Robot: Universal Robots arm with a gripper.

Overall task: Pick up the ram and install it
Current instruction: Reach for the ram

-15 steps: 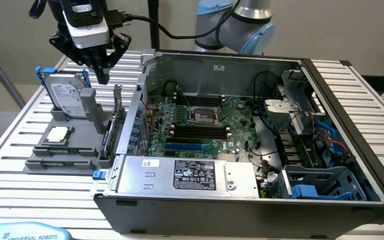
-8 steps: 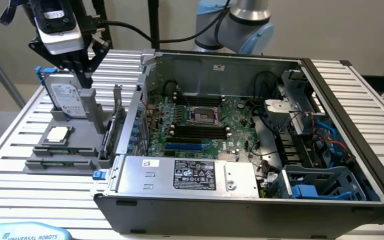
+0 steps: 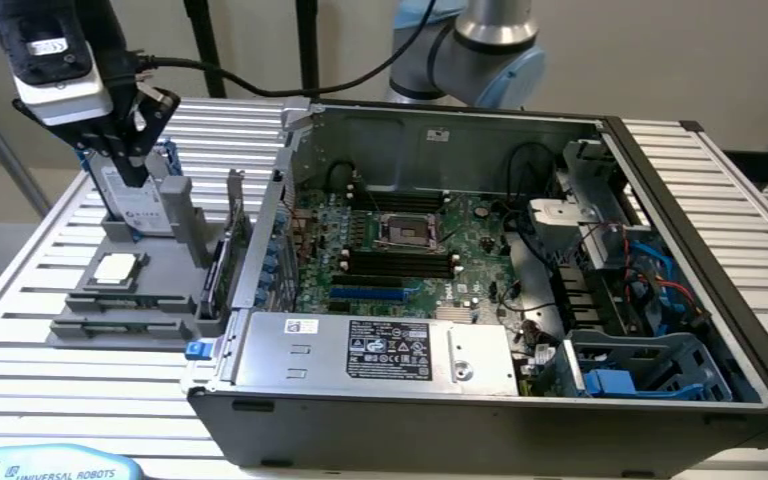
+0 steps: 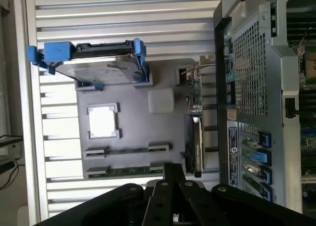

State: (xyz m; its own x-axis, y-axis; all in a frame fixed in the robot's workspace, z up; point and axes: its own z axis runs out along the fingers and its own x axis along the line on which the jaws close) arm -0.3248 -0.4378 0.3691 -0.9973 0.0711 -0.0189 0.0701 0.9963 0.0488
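Observation:
The ram (image 4: 123, 170) is a thin green stick lying in the outermost slot of the grey parts holder (image 4: 163, 137), beyond the square silver processor (image 4: 102, 121). My gripper (image 4: 172, 172) hangs well above the holder with its black fingers shut together and nothing between them. In the exterior view the gripper (image 3: 131, 165) is high at the upper left, in front of the upright hard drive (image 3: 144, 205). The holder (image 3: 84, 315) lies on the slatted table on the exterior view's left of the open computer case. The black memory slots (image 3: 398, 262) sit on the motherboard, above and below the processor socket.
The open case (image 3: 491, 400) has tall metal walls, a power supply (image 3: 384, 350) at its front and blue cables on its right side. An expansion card (image 3: 231, 250) stands upright between the holder and the case wall. A black cable trails from my wrist.

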